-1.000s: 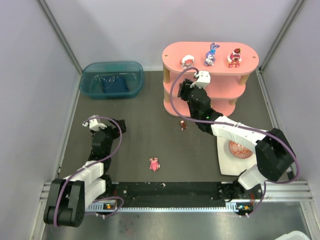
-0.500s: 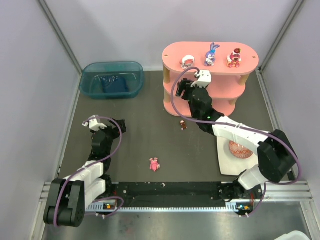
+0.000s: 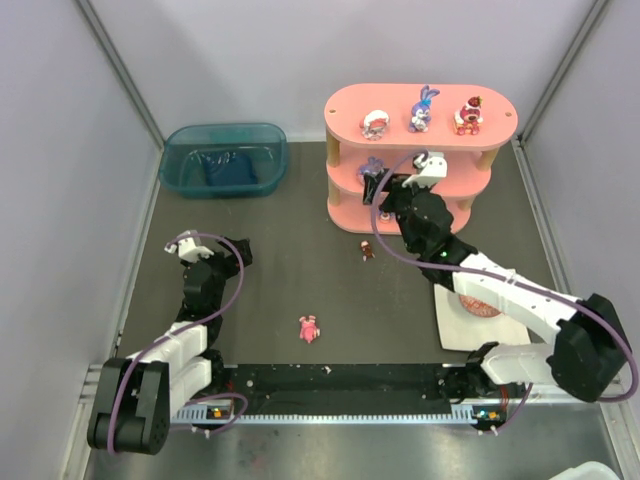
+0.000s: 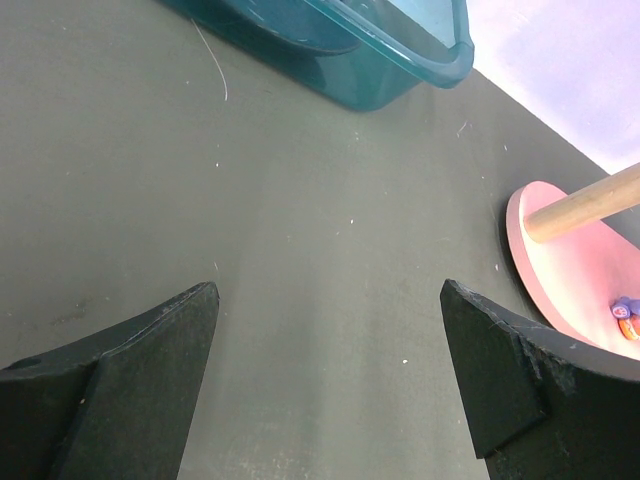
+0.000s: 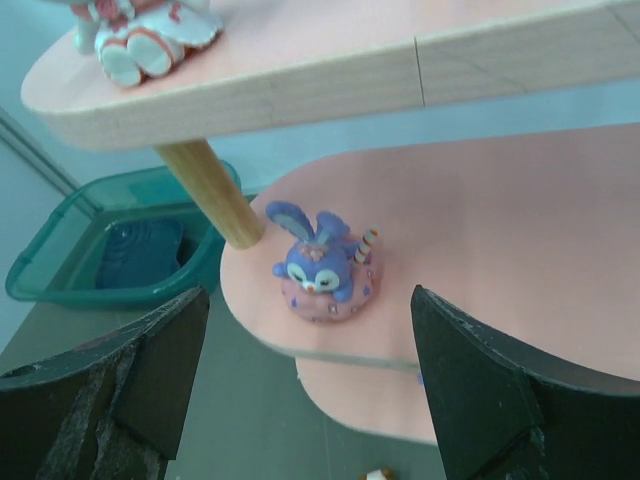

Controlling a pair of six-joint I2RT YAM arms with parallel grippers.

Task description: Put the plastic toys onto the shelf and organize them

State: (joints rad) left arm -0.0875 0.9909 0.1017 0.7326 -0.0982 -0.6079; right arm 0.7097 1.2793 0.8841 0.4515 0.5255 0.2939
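The pink shelf [image 3: 440, 100] stands at the back right, with three plastic toys on its top board: a white-pink one [image 3: 377, 123], a purple bunny [image 3: 423, 108] and a red one [image 3: 467, 115]. A blue bunny on a pink ring [image 5: 322, 265] sits free on the middle board [image 5: 520, 220], near a wooden post. My right gripper [image 5: 310, 330] is open just in front of it, touching nothing. Two toys lie on the table, a brown-red one [image 3: 367, 250] and a pink one [image 3: 309, 328]. My left gripper [image 4: 328, 290] hangs open and empty over the dark mat.
A teal bin [image 3: 224, 158] stands at the back left. A white sheet [image 3: 455, 335] with a red-orange egg [image 3: 480, 300] lies under my right arm. A small purple-orange thing [image 4: 625, 315] sits on the shelf's lowest board. Grey walls close in both sides.
My right gripper has opened and drawn back to the right from the shelf, leaving the blue bunny on the middle board. The left arm has not moved.
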